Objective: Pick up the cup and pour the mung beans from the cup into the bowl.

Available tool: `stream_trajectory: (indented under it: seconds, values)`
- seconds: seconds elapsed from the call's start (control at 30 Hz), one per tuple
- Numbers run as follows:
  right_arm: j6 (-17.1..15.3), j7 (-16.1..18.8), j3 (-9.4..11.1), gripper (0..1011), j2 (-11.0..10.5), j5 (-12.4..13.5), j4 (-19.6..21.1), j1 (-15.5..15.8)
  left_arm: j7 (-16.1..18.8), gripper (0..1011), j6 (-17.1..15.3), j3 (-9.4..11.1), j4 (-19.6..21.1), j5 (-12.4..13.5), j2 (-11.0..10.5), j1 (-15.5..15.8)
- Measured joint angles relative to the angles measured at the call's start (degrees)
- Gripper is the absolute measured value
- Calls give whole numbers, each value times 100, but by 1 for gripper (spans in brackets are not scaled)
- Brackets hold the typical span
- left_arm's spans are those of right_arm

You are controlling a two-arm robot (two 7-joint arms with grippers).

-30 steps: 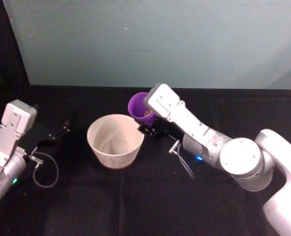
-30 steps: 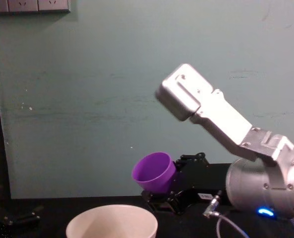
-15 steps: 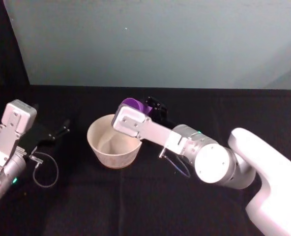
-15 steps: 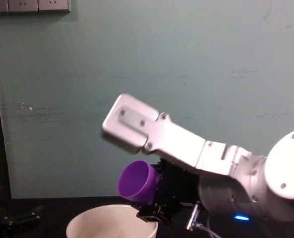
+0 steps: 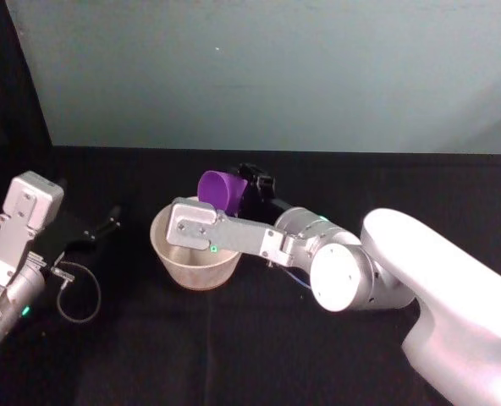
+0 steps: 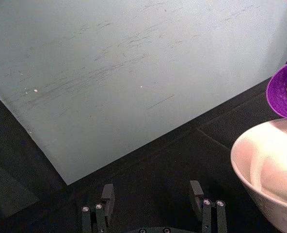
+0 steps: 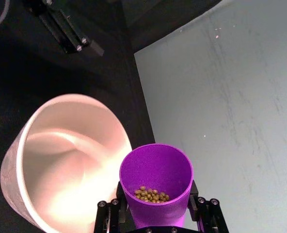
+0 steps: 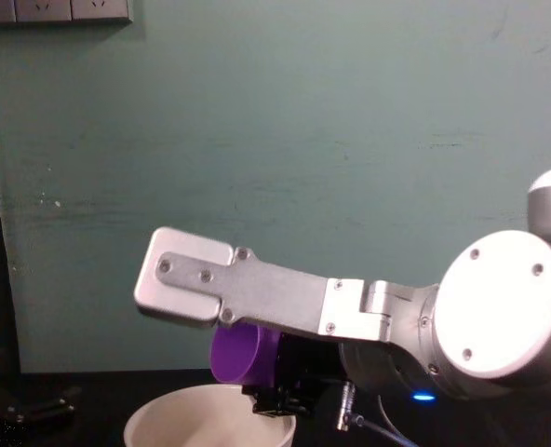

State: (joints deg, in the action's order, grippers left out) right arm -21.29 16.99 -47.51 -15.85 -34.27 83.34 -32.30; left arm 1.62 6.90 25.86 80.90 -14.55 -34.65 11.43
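While the right gripper (image 7: pixel 156 209) pinches the tilted cup (image 7: pixel 155 170) just beyond the bowl (image 7: pixel 18 145), its mung beans (image 7: pixel 151 195) could spill short onto the counter (image 5: pixel 149 338); the left gripper (image 6: pixel 152 196) idles spread, leftward.

Robotics laboratory test bench. A table (image 5: pixel 149 364) draped in black cloth stands against a plain, scuffed pale-green wall (image 8: pixel 350 121) carrying electrical sockets (image 8: pixel 52 9) high at its left. Two white-and-silver robot arms, the left arm (image 5: pixel 18 245) and the right arm (image 5: pixel 420 279), reach over the cloth, the right holding a purple cup (image 5: pixel 219 189) tilted over a white bowl (image 5: pixel 191 272).
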Motion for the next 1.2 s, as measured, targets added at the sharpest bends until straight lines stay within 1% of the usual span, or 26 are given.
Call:
stream_trajectory:
  seconds: [0.07, 0.1, 0.27, 0.37, 0.53, 0.67, 0.83, 1.2]
  values:
    - [-45, 46, -60, 726, 13, -131, -28, -50, 0, 1011, 0, 0, 0, 0, 0, 0]
    - [-45, 46, -60, 726, 13, -131, -28, -50, 0, 1011, 0, 0, 0, 0, 0, 0]
    - [-136, 148, -128, 726, 39, -388, -47, -117, 0, 1011, 0, 0, 0, 0, 0, 0]
    - [-165, 177, -140, 726, 43, -469, -45, -131, 0, 1011, 0, 0, 0, 0, 0, 0]
    - [-250, 248, -216, 726, 49, -710, -14, -170, 0, 1012, 0, 0, 0, 0, 0, 0]
    - [-285, 292, -257, 726, 58, -856, 3, -186, 0, 1011, 0, 0, 0, 0, 0, 0]
    - [-301, 361, -305, 726, 69, -1005, 14, -204, 0, 1011, 0, 0, 0, 0, 0, 0]
    - [-411, 611, -481, 726, 88, -1460, 32, -266, 0, 1011, 0, 0, 0, 0, 0, 0]
